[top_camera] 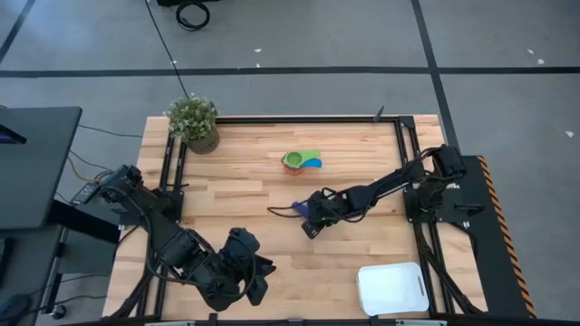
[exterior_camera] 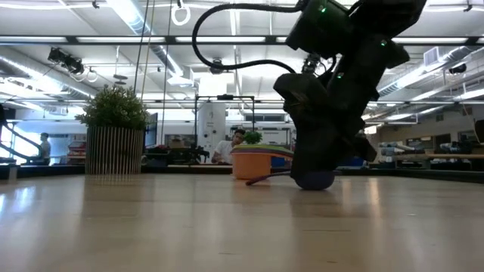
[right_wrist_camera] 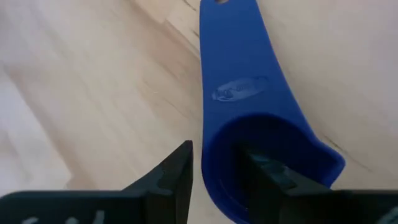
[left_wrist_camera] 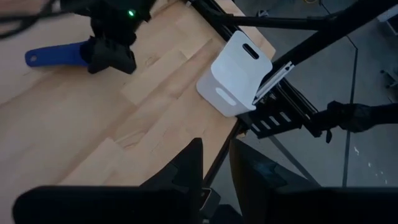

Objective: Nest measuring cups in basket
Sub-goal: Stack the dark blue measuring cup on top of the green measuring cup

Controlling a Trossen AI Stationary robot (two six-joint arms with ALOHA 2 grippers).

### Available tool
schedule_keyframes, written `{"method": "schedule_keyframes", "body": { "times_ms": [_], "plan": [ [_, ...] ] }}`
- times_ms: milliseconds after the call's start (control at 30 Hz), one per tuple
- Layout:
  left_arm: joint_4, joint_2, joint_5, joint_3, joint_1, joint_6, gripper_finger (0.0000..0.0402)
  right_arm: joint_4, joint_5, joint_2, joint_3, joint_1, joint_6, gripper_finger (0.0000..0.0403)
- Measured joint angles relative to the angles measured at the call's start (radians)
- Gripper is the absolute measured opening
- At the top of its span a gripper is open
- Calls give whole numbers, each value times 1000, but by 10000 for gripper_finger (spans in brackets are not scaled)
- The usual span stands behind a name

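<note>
Your right pincer (right_wrist_camera: 214, 177) straddles the dark blue cup's (right_wrist_camera: 249, 106) rim on the desk (right_wrist_camera: 93, 81), fingers spread.

1. The surface (top_camera: 272, 272) is pale wood in butcher-block strips, with a black frame around it.
2. The basket (top_camera: 391, 288) is plain white.
3. The cup (right_wrist_camera: 255, 118) at the right hand (top_camera: 311, 217) is dark blue, its flat handle the same blue.
4. The nested cups (top_camera: 301, 162) show orange at the outside, green inside and a light blue handle.
5. Both arms and the left hand (top_camera: 237, 272) are black; a small green light glows on the right arm in the left wrist view.
6. The plant (top_camera: 192, 118) has grey-green leaves in a tan ribbed pot.
7. The floor (top_camera: 299, 36) is grey with dark lines.
</note>
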Motion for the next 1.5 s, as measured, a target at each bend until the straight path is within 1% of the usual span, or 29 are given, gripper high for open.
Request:
{"method": "schedule_keyframes", "body": {
  "times_ms": [67, 233, 433, 700, 833, 933, 1100, 1233, 1367, 1500],
  "plan": [
    [0, 0, 1, 0, -6, 0, 87, 8, -34, -1, 0, -18, -8, 126],
    [0, 0, 1, 0, -19, -4, 87, 18, -121, -25, 0, -51, -87, 124],
    [-1, 0, 0, 0, -23, -2, 87, 17, -155, -106, 0, -63, -177, 124],
    [-9, 0, 0, 0, -23, 0, 87, 14, -155, -289, 1, -54, -255, 124],
    [-9, 1, -1, 0, -23, -44, 87, 17, -191, -399, 1, -31, -332, 124],
    [-9, 2, -7, 0, -23, -78, 87, 23, -195, -490, 2, -5, -389, 124],
    [-11, 2, -59, 0, -23, -95, 87, 26, -195, -639, 2, 53, -531, 122],
    [-11, 11, -87, 0, -13, -152, 87, 24, -195, -740, 3, 94, -621, 119],
    [-8, 58, -105, 0, 11, -259, 87, 22, -195, -822, 3, 132, -713, 117],
    [-4, 116, -106, -1, 42, -404, 87, 20, -197, -896, 3, 173, -803, 117]
  ]
}}
